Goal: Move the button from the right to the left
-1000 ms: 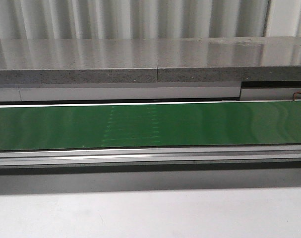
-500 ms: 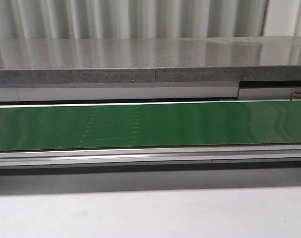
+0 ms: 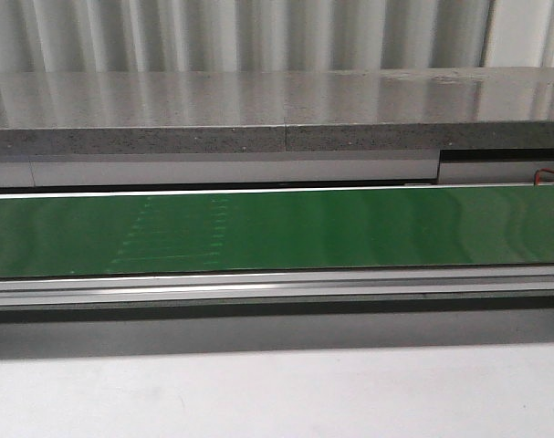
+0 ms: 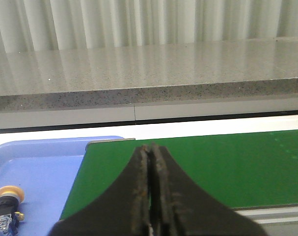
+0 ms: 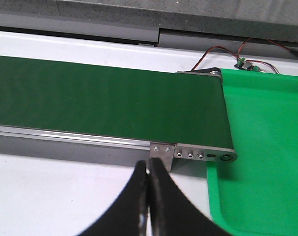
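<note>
Worktop (image 3: 258, 392), pale and bare along its near strip, carries a long green conveyor belt (image 3: 350, 228) that runs from side to side across the front view, with a grey speckled ledge (image 3: 258, 109) behind it and a ribbed white wall above. At the belt's left end, seen from the left wrist view, sits a blue tray (image 4: 40, 172), and at the right end, seen from the right wrist view, a green tray (image 5: 266, 147) lies just beside the belt's roller, with thin red and black wires (image 5: 227, 54) trailing near its far corner. The left hand (image 4: 149, 196) hovers above the near edge of the belt's left end, its two dark fingers pressed together and holding nothing. The right hand (image 5: 148, 201) is likewise pressed together and holding nothing, poised over the pale surface just in front of the belt's metal side rail (image 5: 163, 150), near the green tray. The button (image 4: 6, 209) lies in the blue tray, well apart from the left hand, off to the side of its fingers. It stands upright, the yellow-orange cap on top and the blue-and-clear base at the bottom, partly cut off by the picture's edge.
</note>
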Motion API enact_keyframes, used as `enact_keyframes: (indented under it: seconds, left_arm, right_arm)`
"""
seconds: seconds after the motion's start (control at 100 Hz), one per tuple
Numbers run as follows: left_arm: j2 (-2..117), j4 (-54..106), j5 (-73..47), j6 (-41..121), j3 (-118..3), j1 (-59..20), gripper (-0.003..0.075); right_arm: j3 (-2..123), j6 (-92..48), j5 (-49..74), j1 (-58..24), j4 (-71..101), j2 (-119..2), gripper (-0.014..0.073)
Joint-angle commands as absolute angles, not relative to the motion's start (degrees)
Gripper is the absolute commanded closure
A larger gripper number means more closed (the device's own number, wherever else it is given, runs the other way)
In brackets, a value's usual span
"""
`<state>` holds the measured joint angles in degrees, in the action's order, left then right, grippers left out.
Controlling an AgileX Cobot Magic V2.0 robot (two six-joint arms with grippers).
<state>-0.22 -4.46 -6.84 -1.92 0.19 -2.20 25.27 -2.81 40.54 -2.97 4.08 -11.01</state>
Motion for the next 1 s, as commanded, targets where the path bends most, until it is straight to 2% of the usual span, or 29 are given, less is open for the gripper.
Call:
enact_keyframes:
  seconds: [0.0, 0.82, 0.99]
  left_arm:
    - [-2.0, -4.2, -2.8, -2.7, 2.4, -2.1, 0.0741]
    - [-2.0, -4.2, -2.8, -2.7, 2.4, -2.1, 0.0741]
    - [-2.0, -4.2, -2.8, -2.7, 2.4, -2.1, 0.0741]
  right_arm:
    - [26.7, -3.1, 36.2, -3.1, 3.7, -11.5, 0.0659]
    - [26.6, -3.1, 36.3, -3.1, 3.6, -11.5, 0.0659]
    - [26.1, -3.1, 32.2, -2.8, 2.8, -11.5, 0.0659]
